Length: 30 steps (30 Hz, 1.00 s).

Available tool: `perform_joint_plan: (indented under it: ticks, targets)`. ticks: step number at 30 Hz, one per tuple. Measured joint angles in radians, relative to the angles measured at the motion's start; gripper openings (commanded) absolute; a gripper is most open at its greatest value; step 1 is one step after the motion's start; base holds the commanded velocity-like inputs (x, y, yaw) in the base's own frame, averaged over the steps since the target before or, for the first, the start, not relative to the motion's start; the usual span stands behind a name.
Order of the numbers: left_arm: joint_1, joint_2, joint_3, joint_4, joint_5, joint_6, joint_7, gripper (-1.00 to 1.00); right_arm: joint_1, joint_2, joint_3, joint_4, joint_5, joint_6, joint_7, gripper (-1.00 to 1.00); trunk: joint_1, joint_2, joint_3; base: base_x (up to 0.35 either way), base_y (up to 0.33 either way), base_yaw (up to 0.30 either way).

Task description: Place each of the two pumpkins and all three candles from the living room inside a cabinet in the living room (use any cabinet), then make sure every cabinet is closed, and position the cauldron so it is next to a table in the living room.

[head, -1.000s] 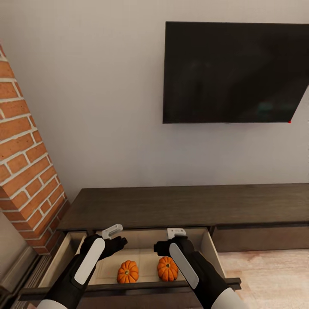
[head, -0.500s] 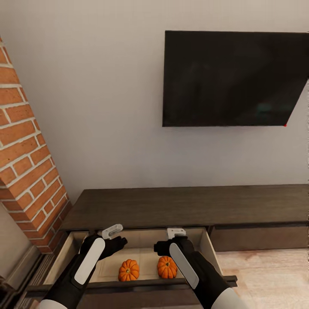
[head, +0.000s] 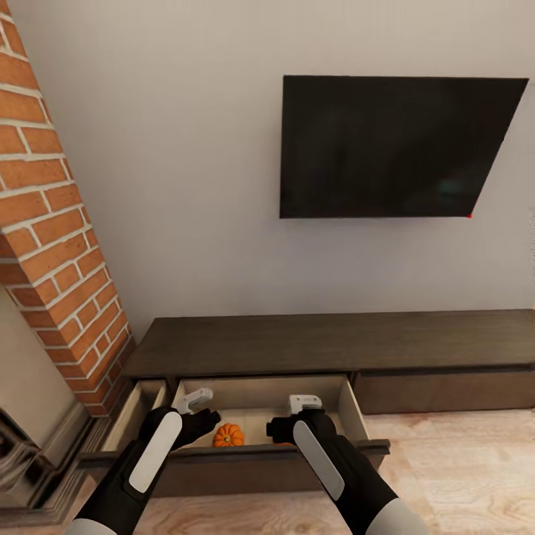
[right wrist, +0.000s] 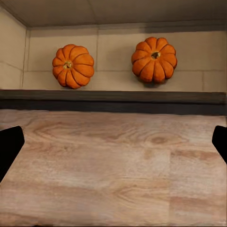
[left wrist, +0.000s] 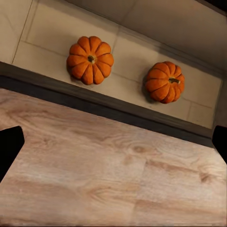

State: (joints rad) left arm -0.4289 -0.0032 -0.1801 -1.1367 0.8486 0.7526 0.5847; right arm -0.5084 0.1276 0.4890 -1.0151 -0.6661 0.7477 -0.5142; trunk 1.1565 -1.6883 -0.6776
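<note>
Both pumpkins (right wrist: 73, 65) (right wrist: 154, 59) sat in the open drawer (head: 260, 397) of the cabinet (head: 334, 345), side by side but apart on its pale floor, nearer the front edge than the back wall. In the head view one pumpkin (head: 228, 435) showed behind the drawer's front edge.

Left gripper (head: 195, 401) and right gripper (head: 305, 403) hovered in front of the drawer, each spread wide with nothing held; wrist views showed the dark fingertips (left wrist: 9, 146) (right wrist: 9, 144) at the frame sides, far apart, over the wood floor (right wrist: 113, 165) in front of the drawer.

Judgement: pumpkins counted as stowed. Empty, open grippers fit a release already made. No candles seen in the drawer, so those and closing the drawer remained, plus the cauldron. The narrow section (head: 137, 409) by the brick column (head: 52, 245) was part of the same open drawer.
</note>
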Motion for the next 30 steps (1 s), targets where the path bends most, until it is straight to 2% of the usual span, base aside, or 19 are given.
perform_joint_plan:
  ticks: [19, 30]
  targets:
    - [0.000, -0.002, 0.000, 0.001, 0.000, 0.000, 0.000, 1.00, 0.000, -0.001, 0.000, 0.001, 0.000, 0.000, 0.000, 1.00, -0.073, 0.133, 0.060, -0.330, 0.000, 0.000]
    - [0.000, -0.002, 0.000, 0.000, 0.000, 0.000, 0.000, 1.00, 0.000, -0.001, 0.000, 0.000, 0.000, 0.000, 0.000, 1.00, -0.115, 0.210, 0.094, -0.148, 0.000, 0.000]
